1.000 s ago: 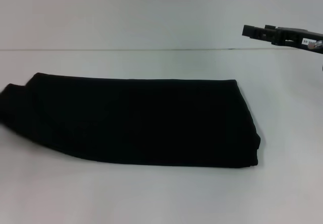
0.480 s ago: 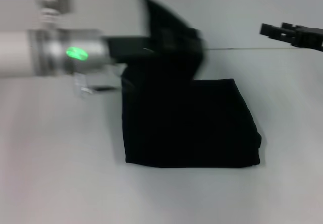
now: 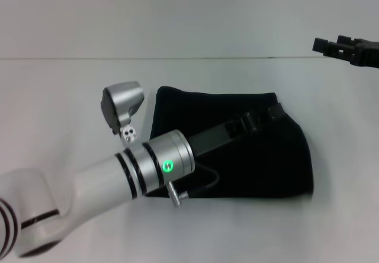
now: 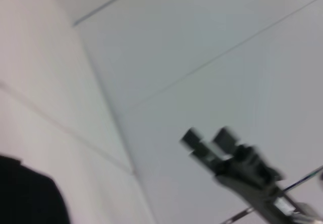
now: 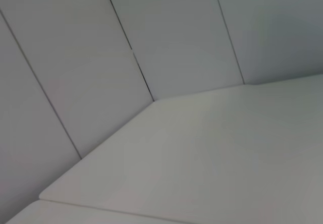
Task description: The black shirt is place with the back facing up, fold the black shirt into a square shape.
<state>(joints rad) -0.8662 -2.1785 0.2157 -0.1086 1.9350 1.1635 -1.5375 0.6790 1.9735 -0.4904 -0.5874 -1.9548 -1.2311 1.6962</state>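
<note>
The black shirt (image 3: 272,162) lies folded into a roughly square block on the white table, plain side up, with no letters showing. A corner of it shows in the left wrist view (image 4: 25,196). My left arm reaches across the shirt from the front left, and my left gripper (image 3: 266,115) moves well above the shirt's far right part, black against black. My right gripper (image 3: 324,45) hangs in the air at the far right, apart from the shirt. It also shows in the left wrist view (image 4: 206,135), with its two fingers apart and nothing between them.
The white table (image 3: 71,97) extends to the left of the shirt and in front of it. A pale wall (image 3: 177,14) rises behind the table's far edge. The right wrist view shows only wall panels and tabletop (image 5: 227,148).
My left arm has carried the shirt's left half up and over to the right, turning the long strip into a near square. My right gripper has drifted slightly right.
</note>
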